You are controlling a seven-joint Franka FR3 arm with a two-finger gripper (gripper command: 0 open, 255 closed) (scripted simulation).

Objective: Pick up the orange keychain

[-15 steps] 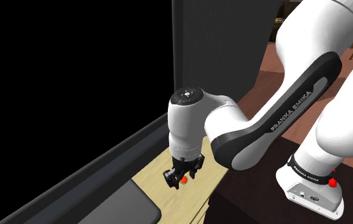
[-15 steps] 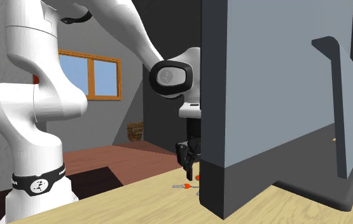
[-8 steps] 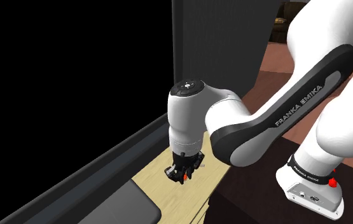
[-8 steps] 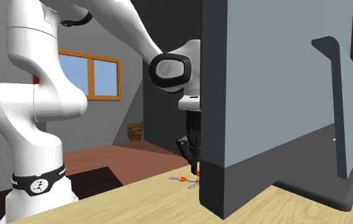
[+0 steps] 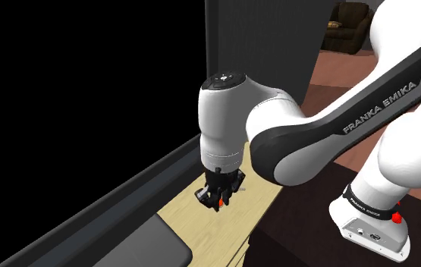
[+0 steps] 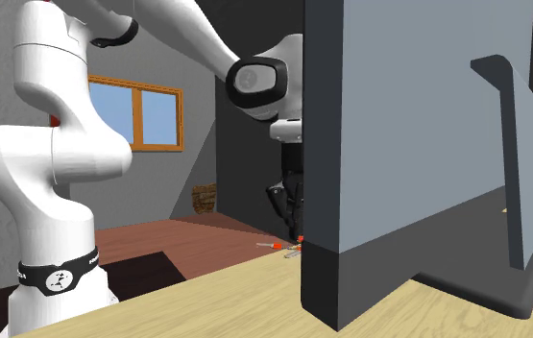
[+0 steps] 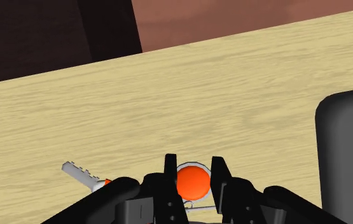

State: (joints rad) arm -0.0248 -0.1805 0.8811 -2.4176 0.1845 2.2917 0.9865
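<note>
1. The silver key (image 7: 78, 172) of the orange keychain (image 7: 191, 181) sticks out to one side of the gripper (image 7: 193, 167), above the pale tabletop (image 7: 232, 95). It seems to hang loose from the ring, so a slow, even lift should stop it swinging or catching on the wood.
2. The gripper's two black fingers are clamped on the keychain's round orange body, one on each side. In the shoulder view the gripper (image 5: 218, 199) hangs over the tabletop, in from the edge nearest the stand, and the keychain looks just clear of the surface. The hold is narrow, so the squeeze should stay firm with no twist of the wrist.
3. A dark pad (image 7: 346, 153) lies on the tabletop on the gripper's other side, near it but apart. In the second exterior view the grey monitor (image 6: 418, 144) stands just beside the gripper. Going straight up, with no drift toward either, looks safest.
</note>
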